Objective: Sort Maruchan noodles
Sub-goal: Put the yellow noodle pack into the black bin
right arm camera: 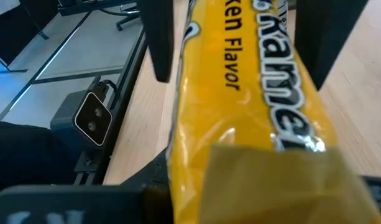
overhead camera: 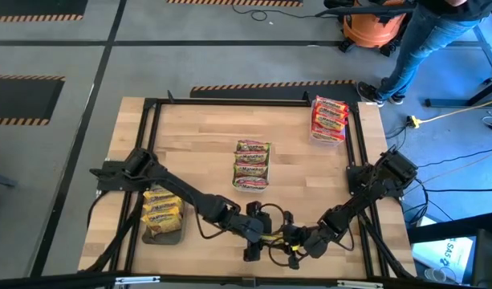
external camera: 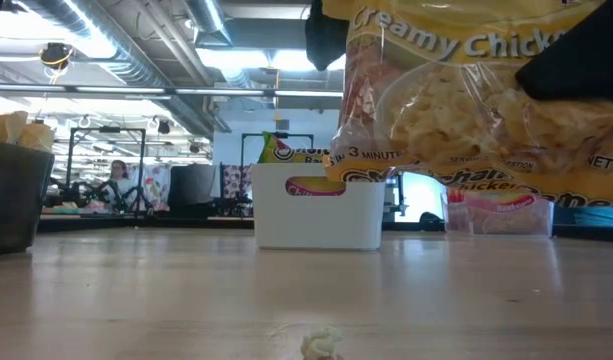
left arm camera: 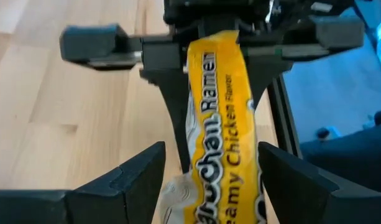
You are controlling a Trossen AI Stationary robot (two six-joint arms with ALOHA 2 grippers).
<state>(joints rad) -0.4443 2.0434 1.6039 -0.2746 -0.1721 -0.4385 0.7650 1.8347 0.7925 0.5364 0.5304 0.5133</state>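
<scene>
Yellow packet: a yellow Maruchan creamy chicken noodle packet (left arm camera: 220, 118) hangs off the table at the near edge, between the two grippers; the low view shows it lifted clear above the wooden table (overhead camera: 197, 136).
Right gripper: the right gripper (overhead camera: 303, 241) pinches one end of the yellow packet, its dark fingers (right arm camera: 156, 37) pressed on either side of the wrapper, as its own wrist view and the left wrist view both show.
Left gripper: the left gripper (left arm camera: 209, 180) faces the right one with its fingers spread, one on each side of the packet's free end; the wrapper sits between them, and contact cannot be made out.
Yellow pile: more yellow packets (overhead camera: 163, 210) lie in a dark tray (overhead camera: 167, 238) well to the outer side of the left gripper, beside the left arm.
Green pile: green-wrapped packets (overhead camera: 251, 164) are stacked in a white bin (external camera: 318, 222) ahead of both grippers, mid table.
Red pile: red-wrapped packets (overhead camera: 329, 117) lie in a clear tray (external camera: 498, 215) far ahead of the right gripper, at the table's far corner.
Crumb: a small pale fragment (external camera: 321, 346) lies on the table surface below the lifted packet, near the low camera.
Room: a person's legs (overhead camera: 426, 44) stand beyond the table's far right corner.
</scene>
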